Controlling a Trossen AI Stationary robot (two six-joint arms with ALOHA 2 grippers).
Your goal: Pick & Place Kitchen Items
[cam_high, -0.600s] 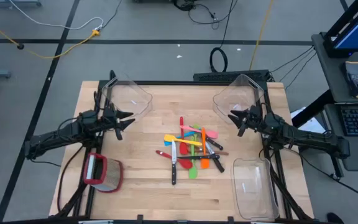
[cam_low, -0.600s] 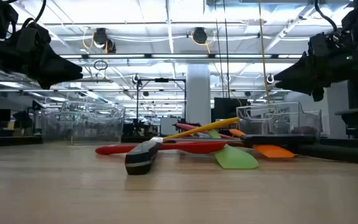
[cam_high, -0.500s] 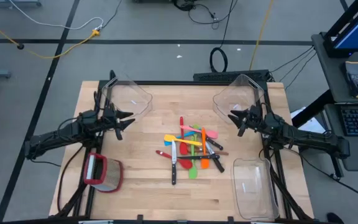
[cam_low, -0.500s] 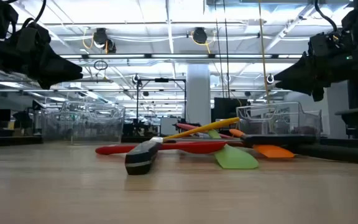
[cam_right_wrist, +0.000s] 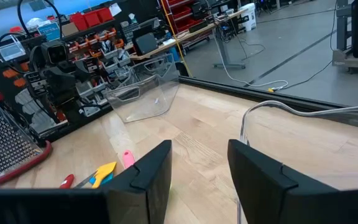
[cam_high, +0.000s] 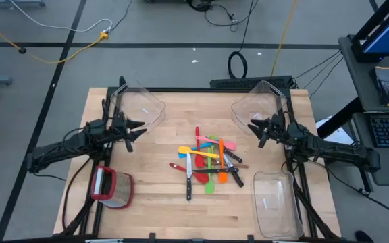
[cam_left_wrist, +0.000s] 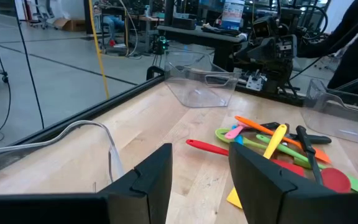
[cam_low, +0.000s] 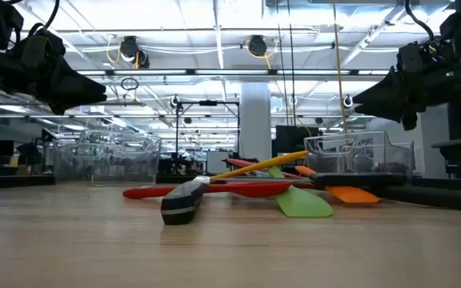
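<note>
Three empty clear plastic bins (cam_high: pixel 142 104) (cam_high: pixel 261 102) (cam_high: pixel 275 202) and a red-rimmed metal grater (cam_high: pixel 113 187) sit at the wooden table's (cam_high: pixel 154 202) corners. The kitchen items (cam_high: pixel 208 162) lie heaped mid-table. Left gripper (cam_high: pixel 135 131) and right gripper (cam_high: pixel 255 128) hover either side, jaws apart, holding nothing. Cables cross the grey floor (cam_high: pixel 167 27).

Bright and even throughout, lit by ceiling strip lights (cam_low: pixel 214 32) overhead. Only soft, faint shadows on the table (cam_high: pixel 161 182). Mild glare on the clear bins (cam_high: pixel 144 104). Nearest tabletop blurred at low level; distant room hazy.
</note>
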